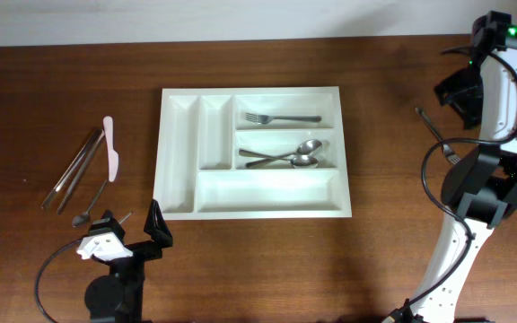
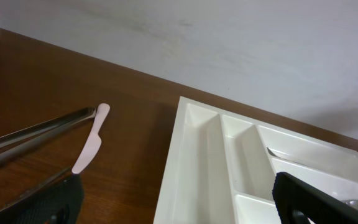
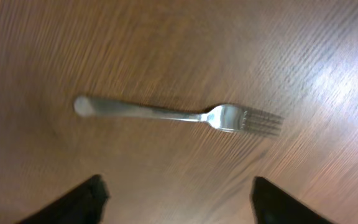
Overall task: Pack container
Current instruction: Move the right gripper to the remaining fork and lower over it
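one white moulded plastic cutlery tray (image 1: 267, 190), five compartments, sits mid-desk (image 1: 43, 90), holding one steel fork (image 1: 281, 117) and two spoons (image 1: 285, 154). left of it lie one pink plastic knife (image 1: 110, 148), steel tongs (image 1: 74, 168) and one small spoon (image 1: 92, 205). left end effector (image 1: 128, 231) gapes wide, empty, by the tray's near corner. right end effector (image 3: 176, 193), fingers apart and empty, is over one loose fork (image 3: 179, 115).

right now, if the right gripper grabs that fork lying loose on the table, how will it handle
The fork looks like polished metal, so it is probably rigid and somewhat slippery in a grip. It lies flat on the bare wooden table, so it likely won't roll, but a nudge may slide or spin it.
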You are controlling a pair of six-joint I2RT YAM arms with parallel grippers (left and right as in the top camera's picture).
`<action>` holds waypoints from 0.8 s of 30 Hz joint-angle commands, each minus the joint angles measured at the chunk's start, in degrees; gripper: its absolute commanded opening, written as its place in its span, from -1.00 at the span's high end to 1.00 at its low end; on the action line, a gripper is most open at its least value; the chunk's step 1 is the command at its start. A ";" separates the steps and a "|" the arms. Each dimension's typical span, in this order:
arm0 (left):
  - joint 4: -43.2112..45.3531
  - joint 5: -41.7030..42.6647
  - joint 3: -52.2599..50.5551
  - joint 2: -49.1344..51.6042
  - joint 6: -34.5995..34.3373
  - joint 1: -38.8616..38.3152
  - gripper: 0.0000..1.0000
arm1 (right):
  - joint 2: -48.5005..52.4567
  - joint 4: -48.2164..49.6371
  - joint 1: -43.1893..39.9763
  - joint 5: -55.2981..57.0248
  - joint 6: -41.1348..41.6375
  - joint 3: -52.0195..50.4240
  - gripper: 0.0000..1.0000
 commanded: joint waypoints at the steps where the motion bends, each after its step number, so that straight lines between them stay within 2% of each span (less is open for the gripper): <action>1: 0.11 0.81 -0.42 -0.33 1.09 0.33 -0.98 | -2.45 -0.07 -0.17 -1.92 13.07 -0.44 -0.61; 5: 0.11 0.81 -0.42 -0.33 1.09 0.33 -0.99 | -2.45 -0.04 -0.17 -1.95 16.35 -2.51 -0.57; 12: 0.11 0.81 -0.42 -0.33 1.09 0.33 -0.99 | -2.45 1.07 -0.17 -5.38 29.70 -12.68 -0.59; 16: 0.11 0.81 -0.42 -0.33 1.09 0.33 -0.99 | -2.45 5.20 -0.20 -6.62 29.77 -17.97 -0.59; 24: 0.09 0.81 -0.42 -0.33 1.09 0.33 -0.99 | -2.45 9.46 -2.01 -6.25 29.73 -19.93 -0.59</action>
